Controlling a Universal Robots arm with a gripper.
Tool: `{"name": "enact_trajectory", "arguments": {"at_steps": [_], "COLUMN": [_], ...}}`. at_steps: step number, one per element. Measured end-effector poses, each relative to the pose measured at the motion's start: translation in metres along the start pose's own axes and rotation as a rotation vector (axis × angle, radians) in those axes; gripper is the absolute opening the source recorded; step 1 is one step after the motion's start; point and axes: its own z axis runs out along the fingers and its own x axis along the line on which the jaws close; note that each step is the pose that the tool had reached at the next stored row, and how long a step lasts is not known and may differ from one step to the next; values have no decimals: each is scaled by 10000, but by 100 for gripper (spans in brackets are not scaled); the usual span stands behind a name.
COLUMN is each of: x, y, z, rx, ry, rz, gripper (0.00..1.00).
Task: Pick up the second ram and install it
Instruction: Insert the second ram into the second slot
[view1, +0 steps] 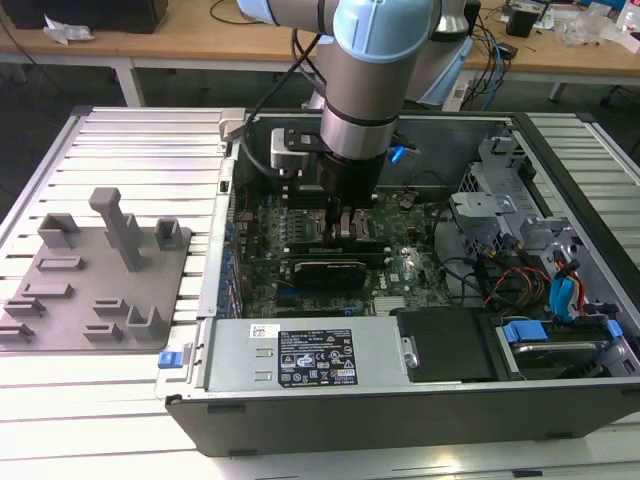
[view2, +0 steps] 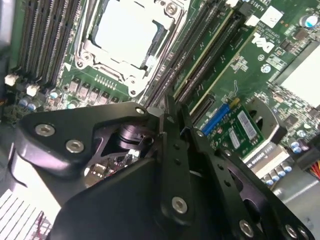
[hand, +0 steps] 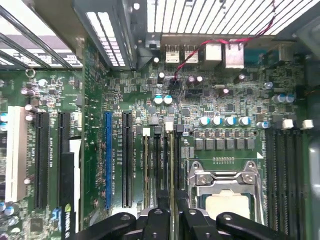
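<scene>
Starting at the exterior view's left, the grey tray (view1: 100, 270) sits on the slatted surface (view1: 130, 140), well apart from the work. Further right is the open computer case (view1: 400, 390), and the claw (view1: 345, 222) is down inside it over the motherboard (hand: 125, 90).

In the first wrist view its fingers (hand: 156, 220) are drawn close together, and I judge them to be pinching the second ram (hand: 175, 165). The card stands on edge at the slots just beside the CPU socket (hand: 225, 195). Its long axis runs along the slot, parallel to the socket's side, contact edge down.

I expect it to be light, stiff and thin. It is also fragile, so I would grip the flat faces near the middle and keep it square to the slot.
</scene>
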Motion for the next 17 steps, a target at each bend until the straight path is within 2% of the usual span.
{"name": "enact_trajectory", "arguments": {"at_steps": [1, 3, 8, 13, 14, 17], "x": [-5, -5, -5, -6, -6, -6], "y": [3, -2, -123, -135, -137, -142], "z": [-45, -46, -53, -55, -55, -55], "rx": [3, 2, 0, -1, 0, -1], "ry": [-3, -2, -2, -1, -1, 0], "rz": [-1, 0, -1, 0, 0, 0], "gripper": [17, 17, 17, 15, 8, 8]}}
